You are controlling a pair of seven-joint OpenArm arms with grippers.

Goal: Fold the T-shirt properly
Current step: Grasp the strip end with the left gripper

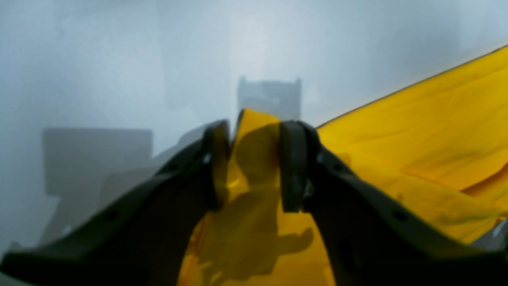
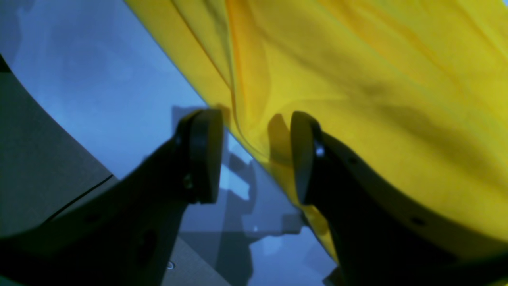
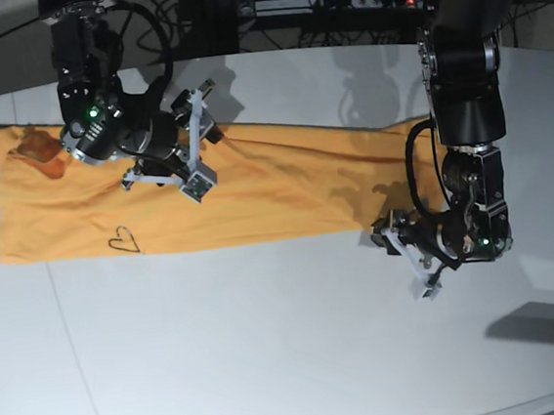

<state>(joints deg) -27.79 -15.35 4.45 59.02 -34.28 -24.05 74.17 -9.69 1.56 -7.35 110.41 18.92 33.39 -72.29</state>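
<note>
Our T-shirt [image 3: 208,199] lies flat on the bench [image 3: 271,345], its long axis running across us; our left pincer [image 1: 254,159] is still part open around its hem corner, while our right pincer [image 2: 254,155] stands half open above the far edge, gripping nothing.

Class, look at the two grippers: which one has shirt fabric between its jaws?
The left gripper: a corner of the T-shirt sits between its part-open jaws. The right gripper stands open, with the fabric well below its fingers.
</note>
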